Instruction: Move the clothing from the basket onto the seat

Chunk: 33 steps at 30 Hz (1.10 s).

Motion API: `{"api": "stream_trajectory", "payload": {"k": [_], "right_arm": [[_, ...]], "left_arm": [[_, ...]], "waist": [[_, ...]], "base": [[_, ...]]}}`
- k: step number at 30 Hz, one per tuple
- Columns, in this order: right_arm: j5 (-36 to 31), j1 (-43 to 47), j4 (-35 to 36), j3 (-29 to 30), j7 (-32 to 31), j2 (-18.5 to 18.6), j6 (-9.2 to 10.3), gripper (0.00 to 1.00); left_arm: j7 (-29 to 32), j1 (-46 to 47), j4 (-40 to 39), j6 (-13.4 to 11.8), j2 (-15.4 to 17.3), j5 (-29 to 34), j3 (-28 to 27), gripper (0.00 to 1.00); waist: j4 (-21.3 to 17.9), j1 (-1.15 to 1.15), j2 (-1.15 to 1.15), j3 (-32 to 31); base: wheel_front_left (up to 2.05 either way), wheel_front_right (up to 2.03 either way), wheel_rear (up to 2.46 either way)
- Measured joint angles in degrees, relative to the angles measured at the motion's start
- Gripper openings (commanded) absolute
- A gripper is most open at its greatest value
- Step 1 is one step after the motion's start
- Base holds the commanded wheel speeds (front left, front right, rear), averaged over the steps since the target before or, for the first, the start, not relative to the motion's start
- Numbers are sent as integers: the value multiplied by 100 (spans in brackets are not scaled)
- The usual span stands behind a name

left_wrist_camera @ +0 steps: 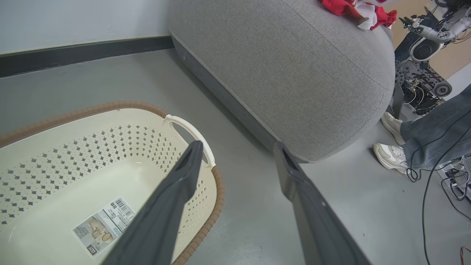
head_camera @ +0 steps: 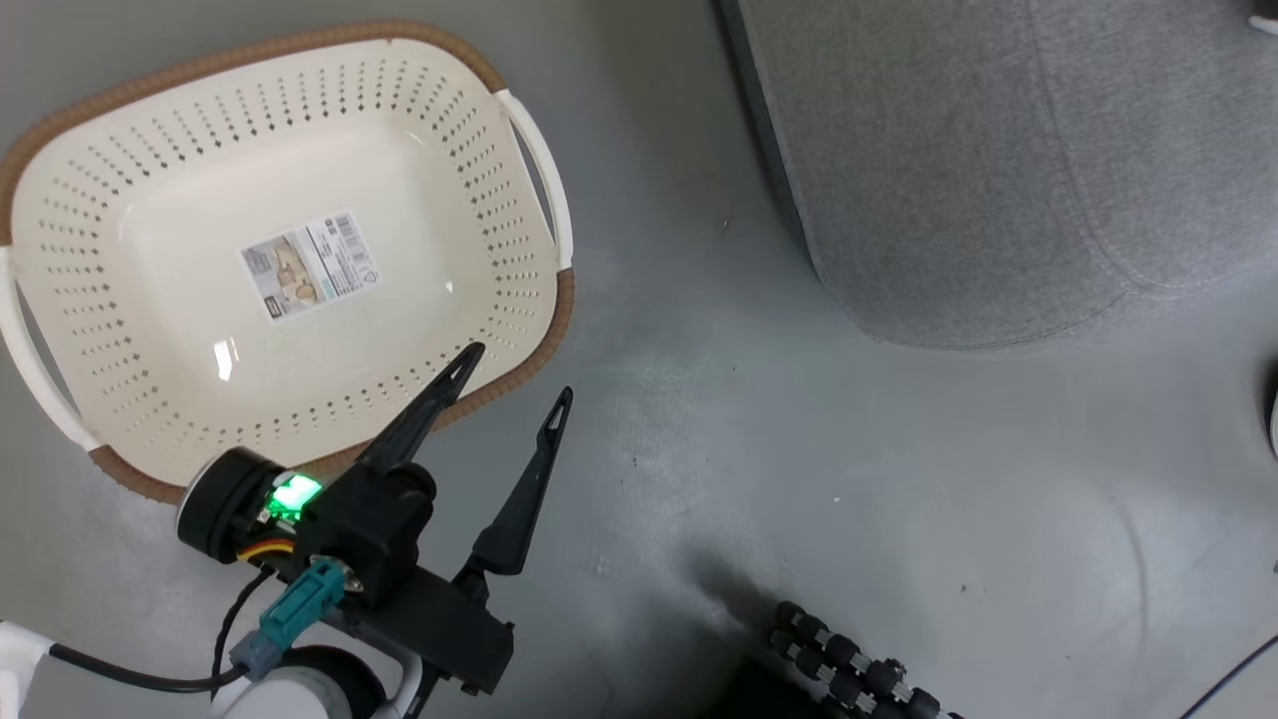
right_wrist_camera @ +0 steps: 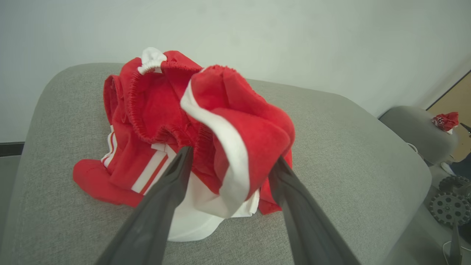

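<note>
Left claw (head_camera: 519, 371) hangs spread over the near rim of the basket (head_camera: 90, 300), label sticker (head_camera: 310, 265) showing on its bottom. Open floor (head_camera: 799, 479) runs to that claw's right, up to the seat (head_camera: 949, 200) and its rounded edge. Right claw (right_wrist_camera: 232, 154), spread wide, flanks the clothing (right_wrist_camera: 235, 129) heaped on the seat.

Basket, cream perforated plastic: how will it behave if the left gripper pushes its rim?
The cream perforated plastic basket is empty, so likely light; it should slide on the smooth grey floor. Wide and shallow, so tipping seems unlikely. Its perforated walls may flex against the left gripper.
</note>
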<state>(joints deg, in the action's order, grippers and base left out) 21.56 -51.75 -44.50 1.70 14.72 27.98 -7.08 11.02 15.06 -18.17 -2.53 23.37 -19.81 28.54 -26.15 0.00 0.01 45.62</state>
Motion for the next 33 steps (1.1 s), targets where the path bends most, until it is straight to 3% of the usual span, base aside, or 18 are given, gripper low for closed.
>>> {"api": "stream_trajectory", "payload": {"k": [20, 28, 33], "right_arm": [[-397, 2050, 1686, -130, -1, -353, -4, 100], [-495, 2566, 2045, -356, -1, -672, -4, 100], [-575, 2741, 2206, -635, -1, -868, -5, 100]], "left_arm": [[-827, -55, 1104, -70, -802, -357, 13, 100], [-1327, -54, 1794, -166, -1284, -609, -204, 100], [-1597, -53, 2267, -209, -1378, -692, -385, 100]], "waist": [[101, -1, -1, -1380], [507, -1, -1, -1882], [869, -1, -1, -2179]], "base": [[0, 0, 0], [0, 0, 0], [0, 0, 0]]}}
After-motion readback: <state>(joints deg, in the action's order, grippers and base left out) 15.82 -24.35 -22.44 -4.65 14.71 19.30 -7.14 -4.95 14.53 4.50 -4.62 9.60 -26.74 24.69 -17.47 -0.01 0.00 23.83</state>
